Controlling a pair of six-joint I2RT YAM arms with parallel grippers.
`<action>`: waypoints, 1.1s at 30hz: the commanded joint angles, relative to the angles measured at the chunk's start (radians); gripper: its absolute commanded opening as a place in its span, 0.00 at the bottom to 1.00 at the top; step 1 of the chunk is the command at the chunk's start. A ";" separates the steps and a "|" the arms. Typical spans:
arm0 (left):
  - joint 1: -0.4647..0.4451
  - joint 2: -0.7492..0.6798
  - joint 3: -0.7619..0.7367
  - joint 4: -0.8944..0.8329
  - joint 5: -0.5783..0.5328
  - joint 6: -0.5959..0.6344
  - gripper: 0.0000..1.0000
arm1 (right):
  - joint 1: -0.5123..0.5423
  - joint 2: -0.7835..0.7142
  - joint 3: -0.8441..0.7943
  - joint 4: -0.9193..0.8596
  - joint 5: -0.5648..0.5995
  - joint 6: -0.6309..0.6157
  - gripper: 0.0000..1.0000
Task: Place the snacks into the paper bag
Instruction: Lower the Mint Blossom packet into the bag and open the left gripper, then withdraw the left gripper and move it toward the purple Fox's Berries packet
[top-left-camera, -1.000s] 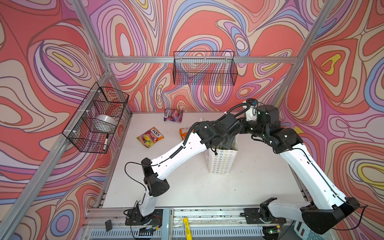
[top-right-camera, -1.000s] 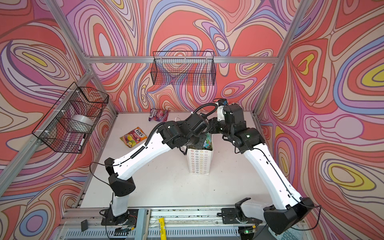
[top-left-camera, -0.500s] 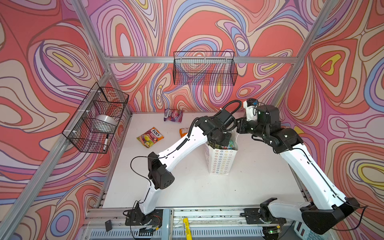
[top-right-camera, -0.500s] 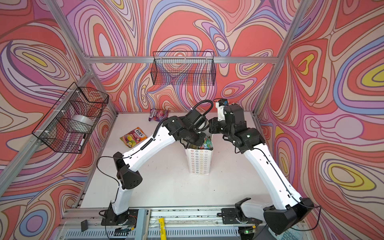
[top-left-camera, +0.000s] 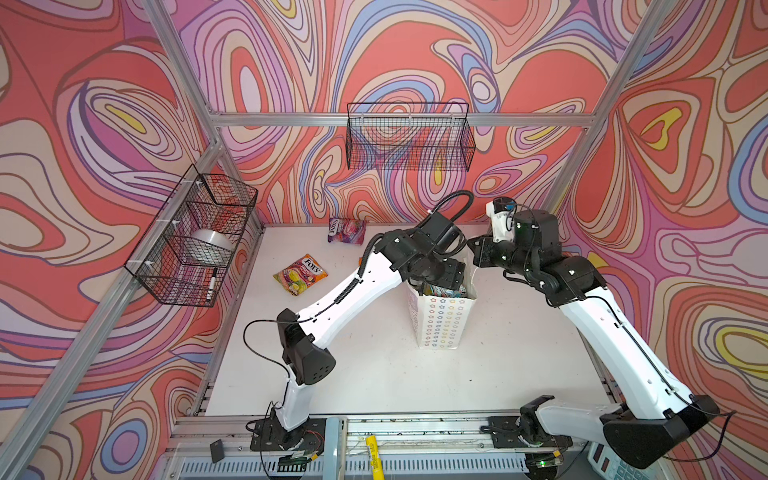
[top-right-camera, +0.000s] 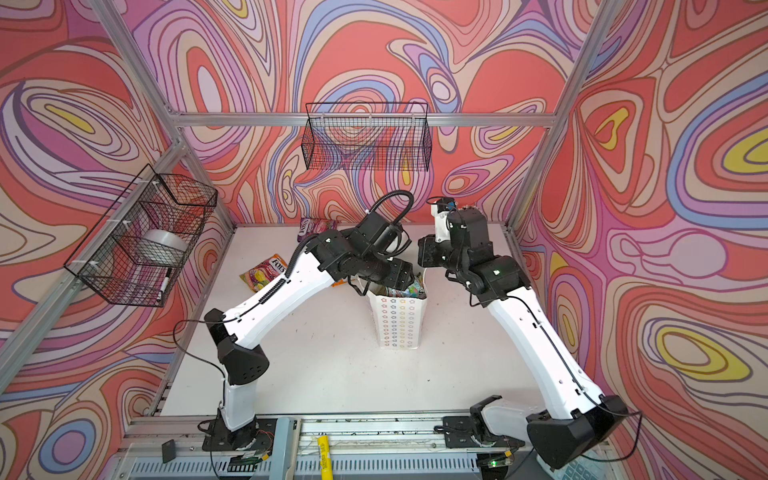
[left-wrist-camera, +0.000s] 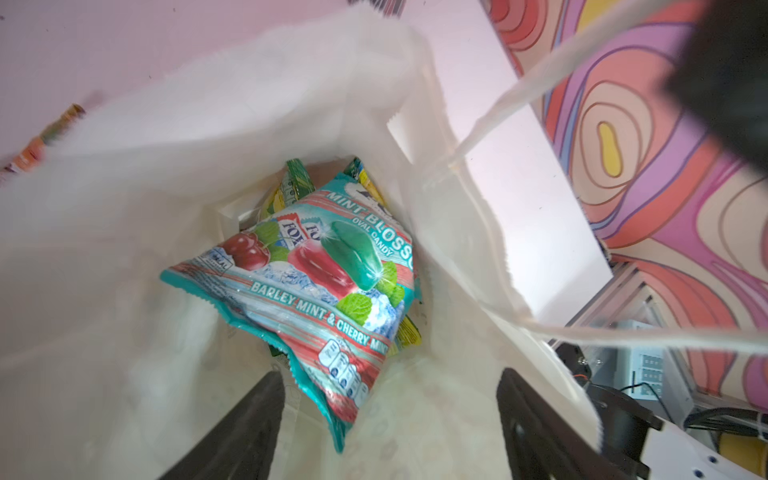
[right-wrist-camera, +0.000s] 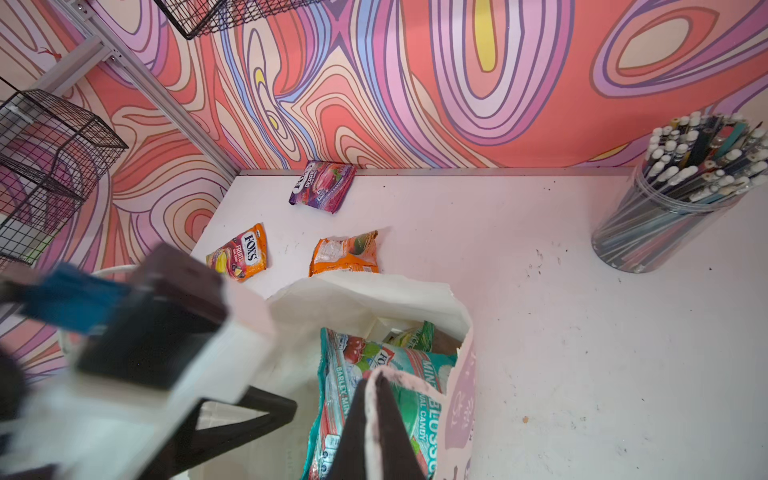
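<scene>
**Teal packet (left-wrist-camera: 307, 282) in bag (top-left-camera: 440, 320), three packets outside**

The bag is seen upright mid-tabletop (top-left-camera: 374, 374) in both top views. Its handle is pinched by the right claw (right-wrist-camera: 376, 415), which is closed tight on the paper. The left claw (left-wrist-camera: 390, 432) is held wide over the bag's mouth, with nothing gripped. The teal packet is lodged inside, tilted, atop a green packet (left-wrist-camera: 297, 183). An orange packet (right-wrist-camera: 344, 254) is seen just behind the bag. A yellow packet (right-wrist-camera: 239, 253) is seen off to the left, and a purple packet (right-wrist-camera: 323, 185) farther back, near the wall (right-wrist-camera: 415, 104).
</scene>
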 joint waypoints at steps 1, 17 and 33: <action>-0.003 -0.094 -0.012 0.058 0.029 -0.008 0.86 | 0.003 -0.021 -0.005 0.049 -0.003 -0.006 0.00; -0.001 -0.508 -0.360 0.269 -0.097 0.004 1.00 | 0.003 -0.029 -0.010 0.051 0.008 -0.009 0.00; 0.116 -0.896 -0.922 0.279 -0.472 -0.130 1.00 | 0.004 -0.017 -0.013 0.055 0.019 -0.008 0.00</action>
